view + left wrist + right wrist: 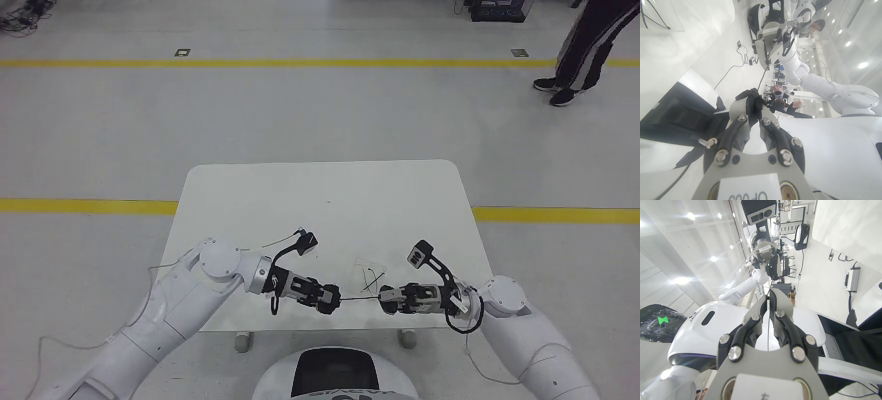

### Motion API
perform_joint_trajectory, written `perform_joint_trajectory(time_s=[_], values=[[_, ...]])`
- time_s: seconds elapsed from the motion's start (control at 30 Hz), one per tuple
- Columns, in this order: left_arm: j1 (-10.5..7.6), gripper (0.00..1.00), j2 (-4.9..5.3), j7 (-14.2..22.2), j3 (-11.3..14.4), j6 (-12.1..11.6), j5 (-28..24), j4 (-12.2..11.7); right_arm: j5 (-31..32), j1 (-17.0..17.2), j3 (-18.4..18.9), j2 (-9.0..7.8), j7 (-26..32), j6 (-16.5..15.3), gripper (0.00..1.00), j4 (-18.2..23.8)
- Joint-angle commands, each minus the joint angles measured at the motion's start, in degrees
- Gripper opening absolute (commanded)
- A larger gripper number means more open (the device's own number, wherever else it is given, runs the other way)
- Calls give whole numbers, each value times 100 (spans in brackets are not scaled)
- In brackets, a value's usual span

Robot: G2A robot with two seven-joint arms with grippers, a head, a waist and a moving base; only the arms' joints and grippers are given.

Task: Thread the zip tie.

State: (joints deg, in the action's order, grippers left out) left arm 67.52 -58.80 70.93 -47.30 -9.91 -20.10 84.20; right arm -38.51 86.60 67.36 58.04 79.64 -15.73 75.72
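1. Near the front edge of the white counter [320,190]: both arms, gripper tips turned toward each other, close but not touching.
2. Left gripper [327,298]: closed, with black-wrapped fingertips [751,105] pinched together on one end of the zip tie [355,298].
3. Right gripper [387,298]: closed too, with ridged fingers [773,303] nipped on the other end of the zip tie and only a narrow slit between them.
4. Zip tie: a thin black line stretched nearly straight across the gap from one gripper to the other, held in the air over the near middle part of the counter.
5. In the left wrist view: zip tie [762,80] leaving the tips of the left gripper [754,97] and running straight on to the right gripper [768,65] farther off.
6. In the right wrist view: zip tie [768,330] lying lengthwise between the fingers of the right gripper [770,295], out past the tips and on to the left gripper [773,273] opposite.
7. On the counter just beyond the two grippers: a small clear bag [372,272] lying flat, thin dark strands inside, touching neither gripper.
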Motion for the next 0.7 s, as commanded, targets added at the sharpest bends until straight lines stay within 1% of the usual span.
perform_joint_trajectory(time_s=[0.0, 0.07, 0.2, 0.23, 0.4, 0.43, 0.47, 0.5, 0.53, 0.67], values=[[16, 0, 16, -3, 5, -2, 14, 34, 13, 13, -14, -10, 0, -4, 5, 6], [28, 0, 28, -8, 8, -1, 15, 57, 12, 21, -22, -18, 0, -8, 7, 7], [52, 0, 52, -37, 37, 5, 36, 121, 6, 41, -32, -32, 0, -25, 4, 12], [55, 0, 56, -45, 44, 7, 38, 132, 11, 45, -32, -35, 0, -31, 0, 13], [59, 0, 79, -77, 72, 19, 40, 162, 28, 63, -19, -48, -5, -43, 0, 13], [59, 2, 84, -90, 77, 23, 35, 168, 35, 67, -14, -51, -8, -43, 0, 15], [59, 24, 88, -98, 82, 24, 29, 172, 43, 71, -8, -54, -18, -45, 0, 14], [58, 42, 92, -103, 86, 25, 27, 175, 44, 76, -4, -56, -23, -45, 0, 17], [57, 100, 95, -111, 90, 32, 23, 177, 41, 81, 2, -58, -26, -44, 0, 17], [53, 100, 110, -198, 93, 113, -51, 167, -19, 110, 51, -68, -82, -60, 0, -26]])
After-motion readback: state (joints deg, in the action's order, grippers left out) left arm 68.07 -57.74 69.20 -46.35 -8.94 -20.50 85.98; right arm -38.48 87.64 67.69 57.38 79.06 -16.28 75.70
